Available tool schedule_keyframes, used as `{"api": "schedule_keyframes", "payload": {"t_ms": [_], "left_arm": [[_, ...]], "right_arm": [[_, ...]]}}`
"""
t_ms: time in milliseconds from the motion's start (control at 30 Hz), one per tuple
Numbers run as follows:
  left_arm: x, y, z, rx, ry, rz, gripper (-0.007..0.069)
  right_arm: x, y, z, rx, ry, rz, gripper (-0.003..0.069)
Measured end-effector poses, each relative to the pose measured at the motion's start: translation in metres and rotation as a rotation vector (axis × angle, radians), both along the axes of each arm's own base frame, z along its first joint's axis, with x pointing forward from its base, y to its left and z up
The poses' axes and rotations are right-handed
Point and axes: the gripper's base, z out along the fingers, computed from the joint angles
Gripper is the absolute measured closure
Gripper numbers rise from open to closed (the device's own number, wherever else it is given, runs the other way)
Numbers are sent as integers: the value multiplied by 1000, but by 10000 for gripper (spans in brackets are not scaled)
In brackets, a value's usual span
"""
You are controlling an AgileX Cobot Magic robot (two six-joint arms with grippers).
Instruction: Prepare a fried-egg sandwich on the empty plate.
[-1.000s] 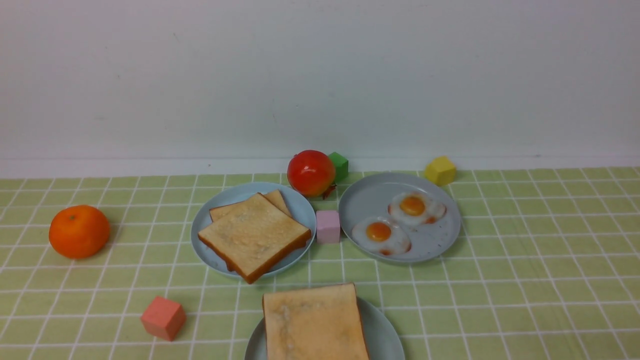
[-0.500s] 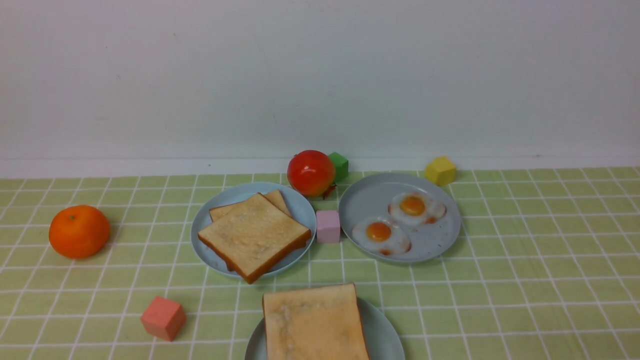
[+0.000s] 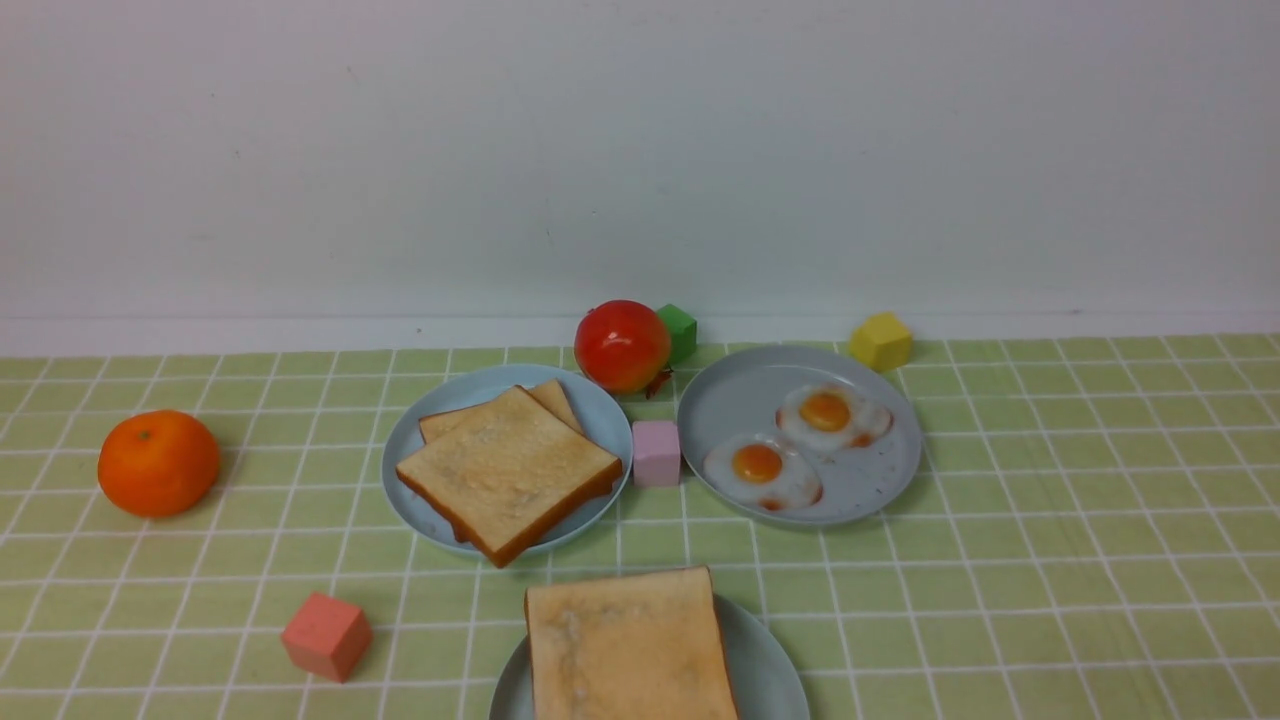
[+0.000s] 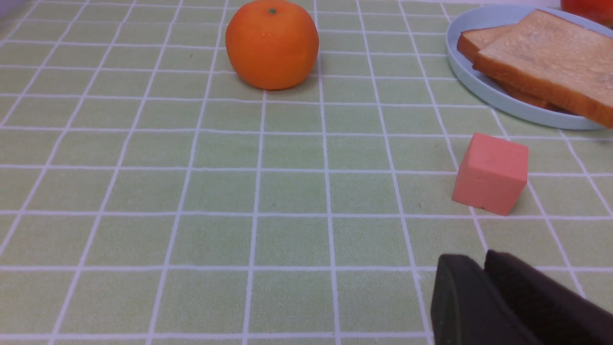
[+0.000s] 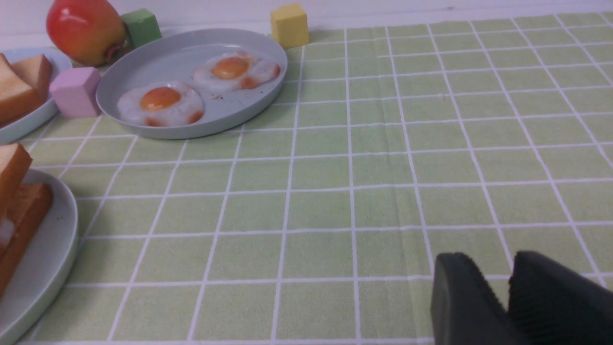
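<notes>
Left gripper (image 4: 483,268) hangs low over the checked green cloth with its two black fingers pressed together on nothing, the coral cube (image 4: 491,173) just ahead of it and the orange (image 4: 272,44) farther off. The right gripper (image 5: 507,273) also carries nothing, its jaws parted by only a narrow slit, over bare cloth well clear of the dishes. The fried-egg sandwich (image 3: 628,648) lies on the pale plate (image 3: 775,665) nearest the robot. The right wrist view shows its edge (image 5: 17,211) as two toast slices stacked with a sliver of white between them, so the build looks finished or very nearly so. Beyond it, the spare toast slices (image 3: 508,470) sit on their own plate (image 3: 600,415), and two fried eggs (image 3: 762,470) rest on the grey-blue plate (image 3: 730,400), with a pink cube (image 3: 656,452) between the two dishes. The main risk, as I judge it, is disturbing the stack. The top slice seems to reach out past the far rim and rests on a glossy egg, so a brush from either arm passing close could slide it askew or off the plate. A low sweep of the left arm could also knock the coral cube toward the sandwich. How squarely the slices line up cannot be told, as the bottom edge of the front view cuts the sandwich off.
</notes>
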Motion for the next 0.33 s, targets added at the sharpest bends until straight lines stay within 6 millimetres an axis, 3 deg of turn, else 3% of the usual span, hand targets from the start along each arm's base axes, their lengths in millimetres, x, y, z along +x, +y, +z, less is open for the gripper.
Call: {"api": "schedule_keyframes", "payload": {"t_ms": [333], "left_arm": [[0,0,0,0,0,0,545]], "right_arm": [[0,0,0,0,0,0,455]]}}
